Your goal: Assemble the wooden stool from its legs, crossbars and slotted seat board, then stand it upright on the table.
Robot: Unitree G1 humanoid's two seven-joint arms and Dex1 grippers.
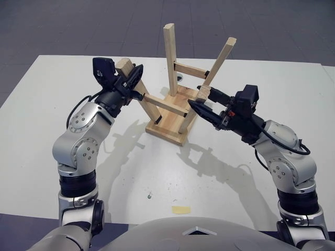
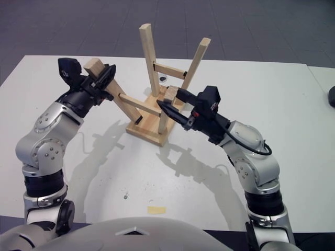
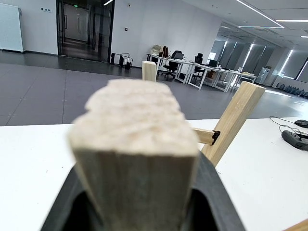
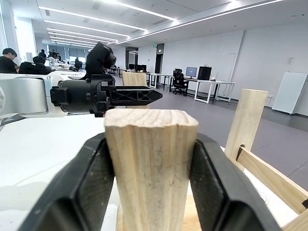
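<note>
Upturned stool on the tabletop: left fingers grip 1 leg, right fingers grip a 2nd leg. A tape scrap lies near the front edge.

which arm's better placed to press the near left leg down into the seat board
Left. The left gripper has its jaws shut on the near left leg at its top end; the right gripper is shut on the near right leg, across the crossbar.

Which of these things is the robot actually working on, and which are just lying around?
In the job: seat board, legs, crossbars, left gripper, right gripper.
Lying about: yellow scrap, small dark bit, black device.
</note>
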